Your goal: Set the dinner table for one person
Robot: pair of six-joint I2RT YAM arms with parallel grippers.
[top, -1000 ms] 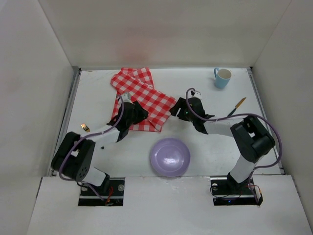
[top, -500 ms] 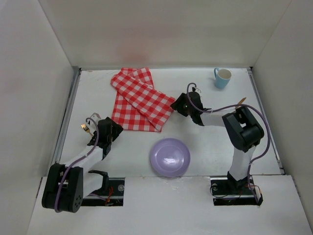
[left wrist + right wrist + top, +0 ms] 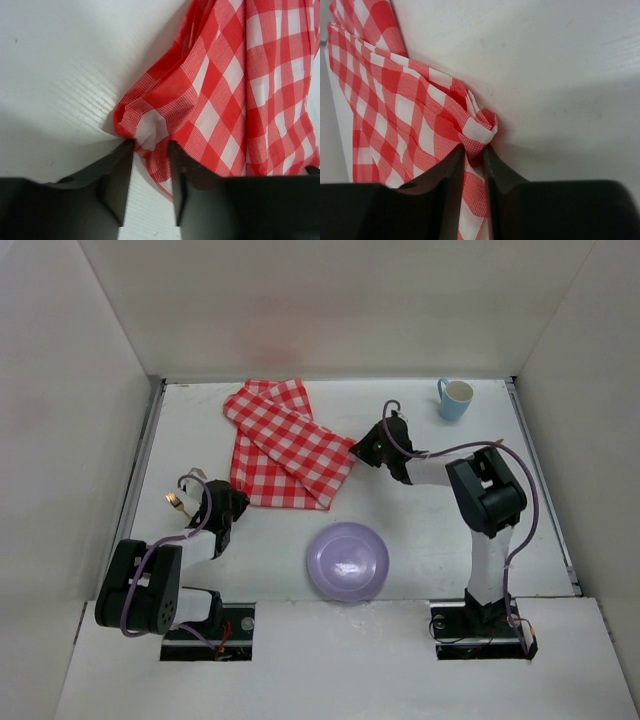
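We look down on the dinner table (image 3: 425, 540), a broad matte-white surface that fills the scene beneath both arms and is closed in by white wall panels (image 3: 330, 300) on three sides. A red-and-white checked cloth (image 3: 285, 445) lies folded and rumpled on its far left half. The left gripper (image 3: 233, 502) sits low at the cloth's near-left corner. In its wrist view we see the jaws of the left gripper (image 3: 151, 145) pressed onto a bunched fold of cloth (image 3: 225, 75) that fills the gap between the tips, with bare table (image 3: 60, 60) to the left. The right gripper (image 3: 358, 451) reaches across to the cloth's right corner. Its wrist view shows the right gripper (image 3: 474, 150) with jaws nearly together, pinching a rolled edge of cloth (image 3: 395, 100) just above the table (image 3: 545, 65). A purple plate (image 3: 347, 560) rests near the front centre, apart from the cloth. A blue mug (image 3: 455, 398) stands upright at the far right. A small gold fork lies just left of the left gripper.
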